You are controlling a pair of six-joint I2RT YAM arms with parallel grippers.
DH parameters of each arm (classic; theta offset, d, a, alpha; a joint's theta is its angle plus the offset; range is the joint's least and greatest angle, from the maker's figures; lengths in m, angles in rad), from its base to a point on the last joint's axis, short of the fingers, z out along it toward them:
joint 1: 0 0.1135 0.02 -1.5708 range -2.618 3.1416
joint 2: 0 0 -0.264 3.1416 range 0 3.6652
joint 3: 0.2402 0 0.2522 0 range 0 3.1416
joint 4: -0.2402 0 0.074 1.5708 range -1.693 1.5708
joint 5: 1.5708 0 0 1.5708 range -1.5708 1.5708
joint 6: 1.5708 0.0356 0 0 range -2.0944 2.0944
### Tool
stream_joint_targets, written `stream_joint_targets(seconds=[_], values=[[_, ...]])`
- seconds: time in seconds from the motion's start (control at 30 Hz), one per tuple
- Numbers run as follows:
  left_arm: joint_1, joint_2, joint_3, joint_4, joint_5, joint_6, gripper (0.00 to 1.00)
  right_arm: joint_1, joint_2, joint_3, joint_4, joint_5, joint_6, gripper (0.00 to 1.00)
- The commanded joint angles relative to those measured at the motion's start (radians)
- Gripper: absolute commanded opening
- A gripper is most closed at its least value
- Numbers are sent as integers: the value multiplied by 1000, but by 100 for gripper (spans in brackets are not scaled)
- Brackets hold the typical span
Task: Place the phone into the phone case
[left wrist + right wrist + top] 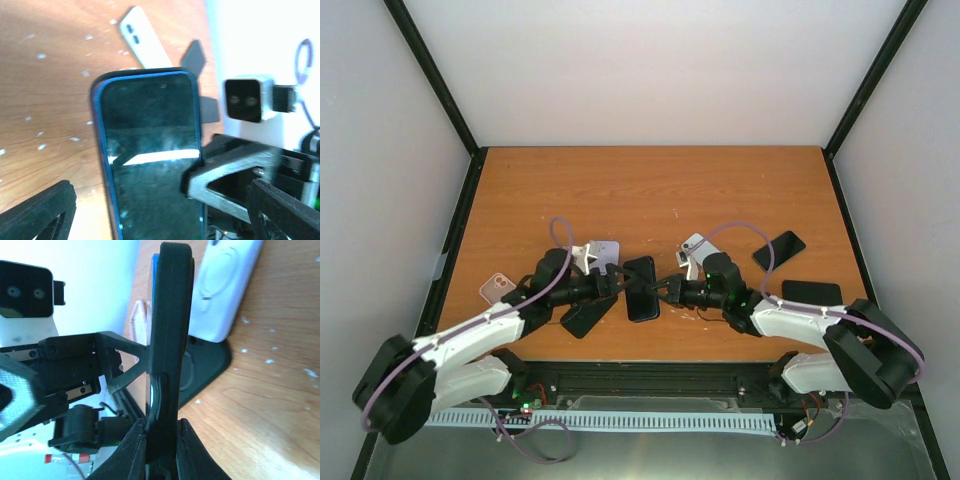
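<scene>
Right gripper (162, 450) is clamped on the long edge of the phone case (172, 315), one pad on the screen side and one on the back. It holds the case upright and off the table (650, 190) so that both faces stay reachable. The phone (150, 150) sits inside the case, between the two grippers at mid-height. Its blue frame shows just inside the black rim along the top and one side.

Left gripper (616, 284) faces the screen square-on with jaws spread wide, straddling the phone's width. One side shows a plain gap to the phone's edge, so it is gripping nothing. It is probably parked there to press the phone home or steady it while the right gripper keeps hold.

Judgement: the insert is nearly finished. A thin blue sliver at the upper corner in the right wrist view may mean that corner is not fully seated — hard to tell.

Materials:
- The case is matte black, rubbery-looking, with rounded corners and a moulded button bump on the side.
- The phone is glossy dark glass with a strong reflection band and a slick metal-look frame.

Just beyond the right gripper, a white case (225, 290) with a ring mark lies flat, overlapping a dark flat case (210, 365).
</scene>
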Motion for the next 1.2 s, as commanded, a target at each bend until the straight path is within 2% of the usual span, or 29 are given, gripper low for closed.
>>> stream_joint_targets(seconds=[0.0, 0.17, 0.3, 0.53, 0.8, 0.97, 1.17], values=[[12, -160, -7, -12, 24, 42, 95, 8, -70, 10, 144, -115, 20, 11], [16, -347, -52, 14, 34, 10, 97, 8, -134, 3, 251, -198, 69, 11], [19, -461, -104, 110, 66, -39, 97, 8, -178, -1, 337, -242, 113, 12], [19, -475, -147, 318, 159, -85, 94, 8, -163, -18, 554, -303, 243, 12], [19, -404, -238, 746, 230, -261, 77, 10, -49, -70, 885, -352, 392, 11], [19, -395, -230, 787, 220, -268, 69, 11, 14, -89, 1037, -370, 458, 11], [19, -400, -231, 792, 182, -275, 53, 13, 61, -109, 1128, -377, 497, 11]])
